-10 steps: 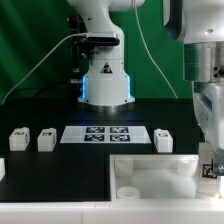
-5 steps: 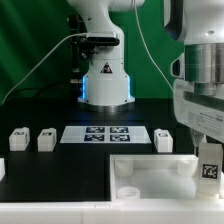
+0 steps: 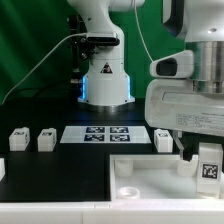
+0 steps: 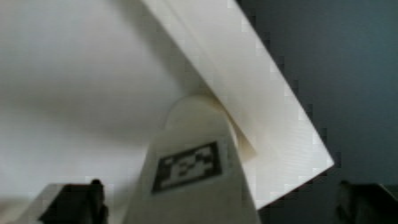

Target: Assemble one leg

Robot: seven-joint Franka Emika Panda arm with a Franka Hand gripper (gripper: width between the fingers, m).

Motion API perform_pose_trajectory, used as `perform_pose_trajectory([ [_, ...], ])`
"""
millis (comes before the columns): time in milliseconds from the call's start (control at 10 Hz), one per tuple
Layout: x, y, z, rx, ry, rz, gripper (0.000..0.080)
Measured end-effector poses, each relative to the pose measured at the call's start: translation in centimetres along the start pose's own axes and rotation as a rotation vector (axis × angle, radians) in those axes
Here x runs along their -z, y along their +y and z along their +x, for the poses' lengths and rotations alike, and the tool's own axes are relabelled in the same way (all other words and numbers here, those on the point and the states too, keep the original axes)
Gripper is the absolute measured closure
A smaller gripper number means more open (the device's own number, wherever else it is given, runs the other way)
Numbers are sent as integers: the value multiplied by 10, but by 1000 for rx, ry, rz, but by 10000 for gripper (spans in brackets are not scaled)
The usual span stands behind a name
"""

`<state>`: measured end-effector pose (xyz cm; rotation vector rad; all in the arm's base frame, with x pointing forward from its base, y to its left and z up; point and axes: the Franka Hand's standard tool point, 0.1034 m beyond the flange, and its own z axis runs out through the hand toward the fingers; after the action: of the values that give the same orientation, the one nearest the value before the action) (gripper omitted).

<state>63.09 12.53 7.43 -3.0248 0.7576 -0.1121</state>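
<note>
the leg [image 3: 208, 166] stands upright at the exterior view's right, its black-and-white tag facing the camera, at the right end of the white panel [image 3: 150, 172]. the arm's white wrist housing [image 3: 190, 105] hangs right above it. one dark finger [image 3: 187, 156] shows just beside the leg on the exterior view's left; the other finger cannot be made out from here. so this view alone cannot say how the jaws stand.

the wrist view settles it — the gripper [image 4: 217, 203] is spread wide. one dark fingertip [image 4: 71, 202] stands near one side of the leg [image 4: 187, 165] and the other is well apart at the picture's edge, with a gap on both sides. nothing is grasped. the same view shows the leg's far end meeting the panel's raised rim [image 4: 240, 90]; whether it sits in a hole there i cannot tell.

only the exterior view shows the rest of the black table [image 3: 60, 165] — the marker board [image 3: 105, 133] in the middle, a first post [image 3: 19, 139] and a second post [image 3: 46, 139] to its left in that view, a third post [image 3: 164, 139] just to its right, and the arm's base [image 3: 105, 85] behind.
</note>
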Motion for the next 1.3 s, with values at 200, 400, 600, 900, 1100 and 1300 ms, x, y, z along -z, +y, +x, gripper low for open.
perform_pose_trajectory([
  [200, 4, -4, 6, 101, 19, -15, 151],
  [400, 3, -3, 6, 60, 17, -15, 247],
  [600, 2, -1, 5, -154, 15, -16, 498],
  [900, 1, 2, 7, -548, -2, -13, 498],
  [1100, 0, 5, 7, -878, -10, -9, 498],
  [1300, -1, 2, 5, -1150, -34, 7, 498],
])
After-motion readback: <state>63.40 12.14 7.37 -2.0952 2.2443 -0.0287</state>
